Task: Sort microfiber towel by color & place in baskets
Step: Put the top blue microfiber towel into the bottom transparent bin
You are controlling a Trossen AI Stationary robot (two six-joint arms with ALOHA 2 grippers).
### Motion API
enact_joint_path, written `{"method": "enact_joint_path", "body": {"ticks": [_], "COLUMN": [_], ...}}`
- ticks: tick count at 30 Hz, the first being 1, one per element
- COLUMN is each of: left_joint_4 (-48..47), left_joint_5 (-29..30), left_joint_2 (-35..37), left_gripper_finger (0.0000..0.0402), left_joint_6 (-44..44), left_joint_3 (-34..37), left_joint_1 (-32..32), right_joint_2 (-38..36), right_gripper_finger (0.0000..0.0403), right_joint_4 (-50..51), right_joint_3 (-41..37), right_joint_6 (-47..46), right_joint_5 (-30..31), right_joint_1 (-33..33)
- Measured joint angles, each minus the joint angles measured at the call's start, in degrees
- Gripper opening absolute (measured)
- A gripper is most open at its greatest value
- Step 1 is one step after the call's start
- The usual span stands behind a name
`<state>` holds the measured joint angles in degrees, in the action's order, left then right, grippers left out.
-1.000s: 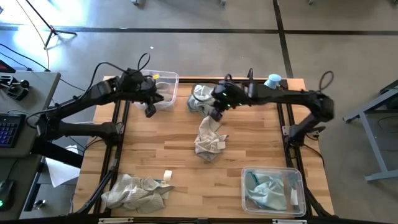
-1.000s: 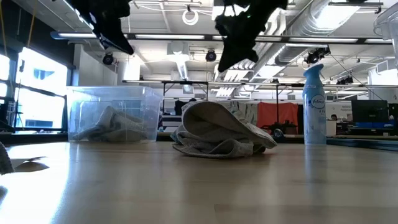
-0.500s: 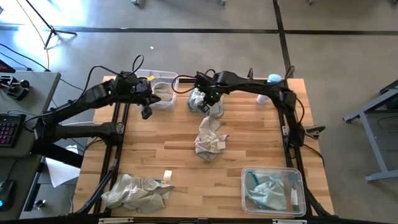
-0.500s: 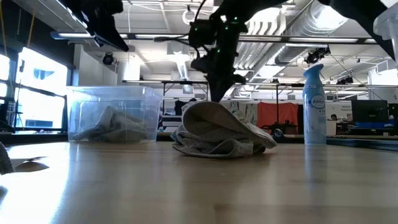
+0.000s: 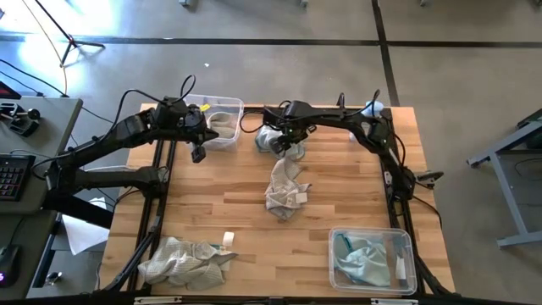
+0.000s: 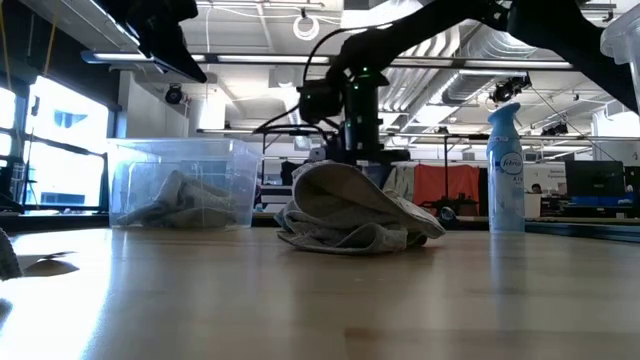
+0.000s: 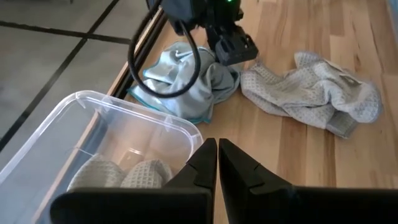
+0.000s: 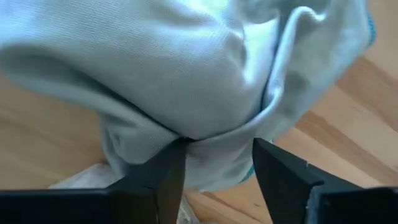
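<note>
Risk: the right gripper (image 8: 214,163) has its fingers spread astride a fold of the teal towel (image 5: 275,135); closing on so shallow a pinch, it could slip free on the lift.
Towel: pale teal, bunched, soft; at the table's (image 5: 339,203) far edge, beside the beige towel (image 5: 284,188).
Left gripper (image 7: 217,163): fingers shut, empty; above the far basket (image 5: 222,121).
Near basket (image 5: 373,259): holds teal cloth.
</note>
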<state>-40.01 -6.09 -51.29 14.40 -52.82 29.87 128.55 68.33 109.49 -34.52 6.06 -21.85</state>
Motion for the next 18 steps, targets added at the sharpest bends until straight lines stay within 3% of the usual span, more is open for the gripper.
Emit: {"method": "enact_joint_path", "body": {"ticks": [6,9,14,18], "left_joint_4": [0.0,0.0,0.0,0.0], "left_joint_5": [0.0,0.0,0.0,0.0], "left_joint_2": [0.0,0.0,0.0,0.0], "left_gripper_finger": [0.0003,0.0003,0.0003,0.0003], "left_joint_6": [0.9,1.2,1.9,2.0], "left_joint_3": [0.0,0.0,0.0,0.0], "left_joint_1": [0.0,0.0,0.0,0.0], "right_joint_2": [2.1,2.4,1.7,-0.6], "right_gripper_finger": [0.0176,0.0136,0.0021,0.002], "right_joint_4": [-2.1,-2.9,-2.8,-1.7], "right_joint_3": [0.0,0.0,-0.1,0.9], "right_joint_6": [0.1,1.4,4.6,4.5], "right_joint_5": [1.8,-0.2,-0.3,-0.3], "right_joint_1": [0.2,0.2,0.8,1.5]}}
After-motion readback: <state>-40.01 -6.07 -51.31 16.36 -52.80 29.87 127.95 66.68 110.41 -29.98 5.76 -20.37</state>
